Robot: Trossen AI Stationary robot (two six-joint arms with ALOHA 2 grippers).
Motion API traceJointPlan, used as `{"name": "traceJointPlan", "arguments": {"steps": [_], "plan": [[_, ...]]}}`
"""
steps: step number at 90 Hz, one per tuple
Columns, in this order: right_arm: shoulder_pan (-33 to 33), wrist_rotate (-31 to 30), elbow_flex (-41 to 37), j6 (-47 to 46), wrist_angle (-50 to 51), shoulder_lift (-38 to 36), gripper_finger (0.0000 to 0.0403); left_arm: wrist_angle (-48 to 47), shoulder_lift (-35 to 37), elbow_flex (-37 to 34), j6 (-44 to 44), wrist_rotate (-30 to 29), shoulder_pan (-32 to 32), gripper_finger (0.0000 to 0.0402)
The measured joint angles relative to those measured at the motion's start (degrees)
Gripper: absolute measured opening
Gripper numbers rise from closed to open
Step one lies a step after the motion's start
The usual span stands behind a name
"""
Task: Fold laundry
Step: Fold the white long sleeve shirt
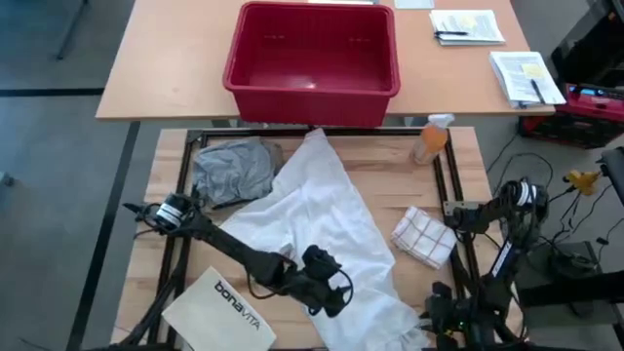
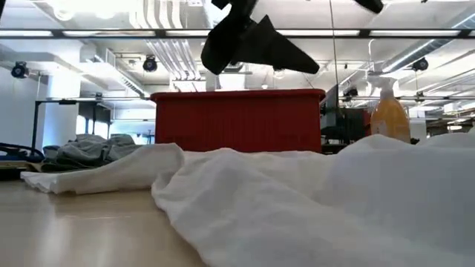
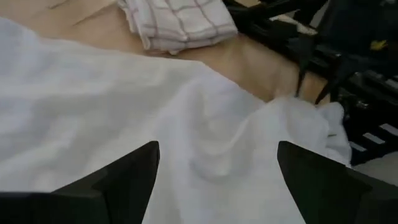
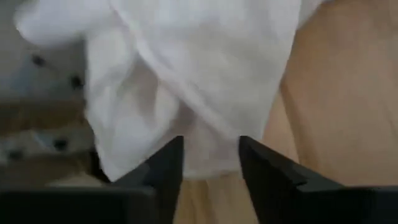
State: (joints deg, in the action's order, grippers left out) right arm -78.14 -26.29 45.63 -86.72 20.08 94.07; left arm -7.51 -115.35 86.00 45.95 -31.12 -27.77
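Rumpled folds of a large white button-front shirt [image 2: 312,200] filled the foreground at table height, the garment sprawling diagonally across the pale wooden work table [image 1: 390,180] from near the far edge down to the near right corner. Over its lower half hung the left gripper [image 1: 327,281], its dark fingers [image 3: 124,180] spread wide above the cloth and holding nothing. At the near right corner the right gripper [image 4: 211,162] stood over the shirt's hem with its two fingers parted, a fold of white fabric lying between and beyond them; whether they touched it could not be told.

Beside the shirt's upper left side lay a crumpled grey T-shirt [image 1: 232,171], its edge just beside the white cloth. To the shirt's right rested a folded white cloth with a thin red check [image 1: 424,237], lying apart from it near the table's right rail. An orange spray bottle with a white trigger [image 1: 430,138] stood at the far right of the table. A stiff white bag printed "bonavita" [image 1: 219,310] lay flat at the near left corner. Behind the work table, a deep red plastic bin [image 1: 312,63] sat on a second, lighter table [image 1: 166,58], where papers [image 1: 468,26] were also spread.
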Motion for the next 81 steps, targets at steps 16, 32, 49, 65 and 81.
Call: {"name": "traceJointPlan", "arguments": {"steps": [16, 32, 49, 65, 81], "plan": [[1.1, 1.9, -0.2, 1.0, 2.3, 0.2, 0.0196, -0.1, 0.0, 0.0, -0.2, 0.2, 0.0, 0.0311], [2.1, 2.2, -0.4, 1.2, 2.8, 0.2, 0.0156, -0.2, 0.0, -0.1, -0.2, 0.2, 0.0, 0.0311], [2.3, 1.7, -0.5, 1.3, 2.8, 0.2, 0.0091, -0.2, 0.1, -0.2, -0.2, 0.2, 0.0, 0.0311], [2.8, -0.2, -0.6, 2.7, 2.8, -0.1, 0.0017, -0.2, 0.1, -0.2, -0.2, 0.2, 0.0, 0.0311], [2.4, 2.8, 4.7, 8.4, 5.3, -3.2, 0.0002, -0.3, 0.1, -0.2, -0.3, 0.2, 0.0, 0.0311]]}}
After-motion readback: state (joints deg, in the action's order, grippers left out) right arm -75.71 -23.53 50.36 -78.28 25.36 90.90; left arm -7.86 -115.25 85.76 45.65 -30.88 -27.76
